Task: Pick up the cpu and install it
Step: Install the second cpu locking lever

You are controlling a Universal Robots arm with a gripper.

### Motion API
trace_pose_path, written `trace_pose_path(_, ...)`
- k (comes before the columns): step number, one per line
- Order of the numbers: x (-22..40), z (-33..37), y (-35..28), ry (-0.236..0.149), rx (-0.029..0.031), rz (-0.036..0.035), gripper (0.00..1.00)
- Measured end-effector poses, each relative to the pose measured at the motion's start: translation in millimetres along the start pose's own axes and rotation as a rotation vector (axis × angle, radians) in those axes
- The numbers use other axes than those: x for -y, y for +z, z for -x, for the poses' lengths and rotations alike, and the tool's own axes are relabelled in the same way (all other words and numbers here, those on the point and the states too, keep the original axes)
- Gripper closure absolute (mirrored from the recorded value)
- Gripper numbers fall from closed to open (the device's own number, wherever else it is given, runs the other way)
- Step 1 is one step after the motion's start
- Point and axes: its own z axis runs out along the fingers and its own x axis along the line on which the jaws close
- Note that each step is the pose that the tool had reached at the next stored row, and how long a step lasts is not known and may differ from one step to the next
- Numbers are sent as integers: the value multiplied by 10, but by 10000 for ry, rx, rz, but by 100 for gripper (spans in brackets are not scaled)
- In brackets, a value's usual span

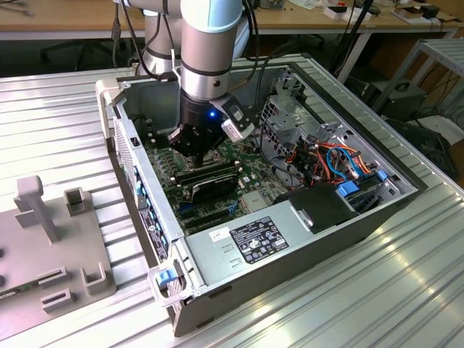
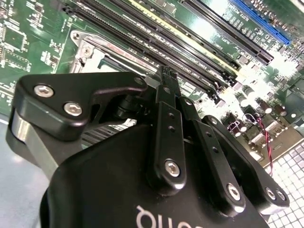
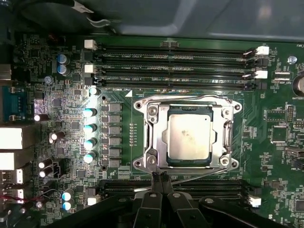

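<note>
The cpu (image 3: 189, 137), a flat square chip with a silver-grey top, lies inside the black socket, and the metal frame (image 3: 150, 137) sits around it on the green motherboard. My gripper (image 3: 159, 178) hangs just above the board beside the socket's edge, over the nearby memory slots. Its two black fingers are pressed together with nothing between them. In the second wrist view the gripper (image 2: 164, 76) shows the same shut fingers, with a corner of the socket (image 2: 95, 57) behind them. The exterior view has the gripper (image 1: 194, 151) low inside the open computer case (image 1: 145, 196).
Long black memory slots (image 3: 175, 61) run on both sides of the socket. A row of capacitors (image 3: 89, 135) stands beside it. The power supply (image 1: 257, 243), drive cage and coloured cables (image 1: 326, 156) fill the case toward the exterior view's right. A grey fixture (image 1: 51, 239) sits on the table outside.
</note>
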Motion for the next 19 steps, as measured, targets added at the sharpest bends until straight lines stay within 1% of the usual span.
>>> trace_pose_path(6, -2, -52, 29, 0, 2, 1, 89)
trace_pose_path(11, -3, -86, 34, 0, 7, 2, 89)
trace_pose_path(16, -5, -111, 37, 0, 10, 0, 89)
trace_pose_path(19, -15, -116, 58, 1, 15, 0, 89)
